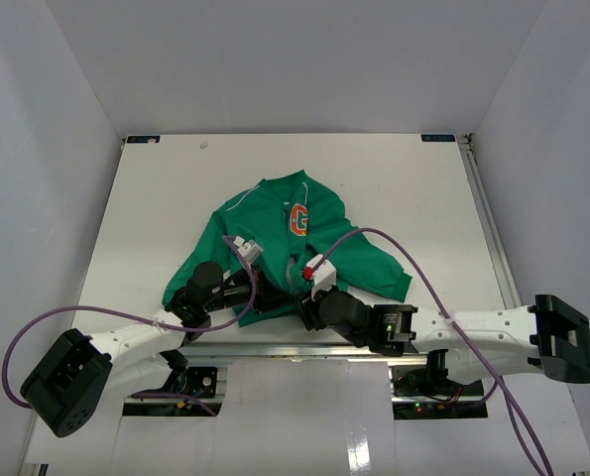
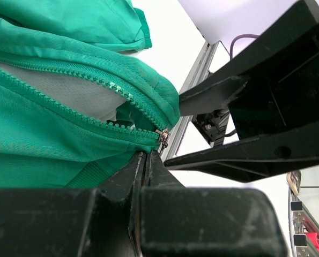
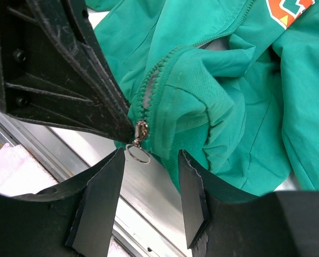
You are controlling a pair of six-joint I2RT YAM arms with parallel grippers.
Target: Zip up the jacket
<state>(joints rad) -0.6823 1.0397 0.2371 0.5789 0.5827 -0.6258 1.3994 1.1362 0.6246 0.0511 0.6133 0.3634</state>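
The green jacket (image 1: 275, 233) lies on the table, orange "G" emblem (image 1: 299, 219) up, bottom hem toward the arms. Its zipper is open, and pale lining (image 2: 68, 93) shows between the teeth. The metal slider (image 3: 141, 132) sits at the bottom hem with a ring pull (image 3: 139, 154) hanging from it; it also shows in the left wrist view (image 2: 163, 137). My left gripper (image 2: 147, 155) is shut on the jacket hem right beside the slider. My right gripper (image 3: 150, 158) is open, jaws either side of the ring pull and hem, touching neither.
The hem stops just short of the metal rail (image 3: 148, 198) at the table's near edge (image 1: 275, 347). The two grippers almost touch there; the right gripper's black body (image 2: 266, 107) fills the right of the left wrist view. A purple cable (image 1: 394, 243) arcs over the jacket's right sleeve.
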